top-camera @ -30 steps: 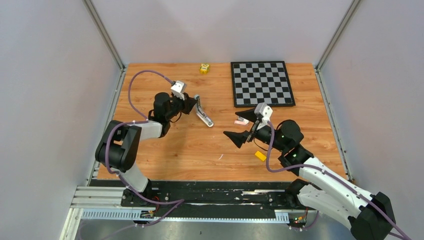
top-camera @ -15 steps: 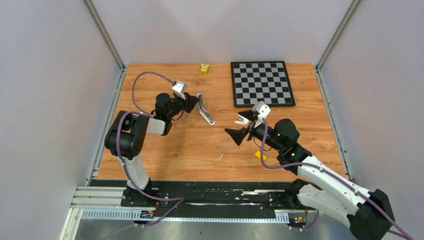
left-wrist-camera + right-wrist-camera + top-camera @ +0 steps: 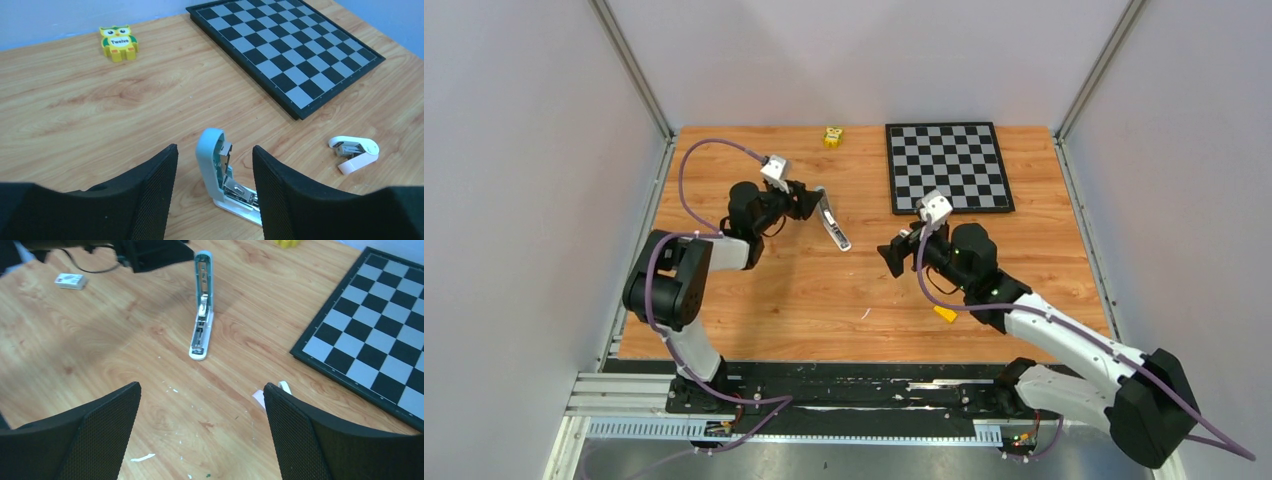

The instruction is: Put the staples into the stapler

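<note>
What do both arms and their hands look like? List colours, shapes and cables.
The left arm and right arm have black joints and white links, and each carries a looping purple cable. A small white camera box sits on each wrist. The left hand and right hand are black, each with two curved fingers whose inner faces have a fine mesh texture.

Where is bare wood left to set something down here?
Widest: the near-centre boards between the stapler and the yellow block. Also the far-left corner beside the owl. Crowded: between stapler and chessboard, under the right gripper.
</note>
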Motion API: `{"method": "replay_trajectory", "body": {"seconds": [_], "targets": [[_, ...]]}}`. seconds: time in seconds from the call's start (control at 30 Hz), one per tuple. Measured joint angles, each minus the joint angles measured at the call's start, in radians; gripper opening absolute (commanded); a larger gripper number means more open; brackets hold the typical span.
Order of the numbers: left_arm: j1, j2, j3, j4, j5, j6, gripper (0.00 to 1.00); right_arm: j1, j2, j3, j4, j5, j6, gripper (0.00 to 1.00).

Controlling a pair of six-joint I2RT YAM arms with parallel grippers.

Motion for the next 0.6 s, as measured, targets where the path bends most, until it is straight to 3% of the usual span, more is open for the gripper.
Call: {"method": "replay_trajectory", "body": {"seconds": [0.07, 0.13, 0.17, 0.27, 0.43, 0.6], "targets": [[0.000, -0.044, 0.000, -0.038, -0.016, 0.001, 0.69, -0.008, 0.049, 0.047, -0.039, 0.031, 0.000, 0.90], [0.000, -0.108, 0.002, -0.101, -0.035, 0.002, 0.92, -0.027, 0.113, 0.111, -0.089, 0.045, -0.001, 0.82], [0.000, -0.145, 0.008, -0.142, -0.044, 0.002, 0.99, -0.042, 0.148, 0.146, -0.113, 0.048, -0.002, 0.75], [0.000, -0.254, 0.055, -0.292, -0.071, 0.007, 1.00, -0.082, 0.253, 0.244, -0.180, 0.057, -0.018, 0.53], [0.001, -0.481, 0.135, -0.525, -0.123, 0.010, 1.00, -0.116, 0.431, 0.372, -0.297, 0.071, -0.097, 0.40], [0.001, -0.686, 0.166, -0.729, -0.184, -0.017, 1.00, -0.163, 0.596, 0.498, -0.447, 0.050, -0.177, 0.35]]}}
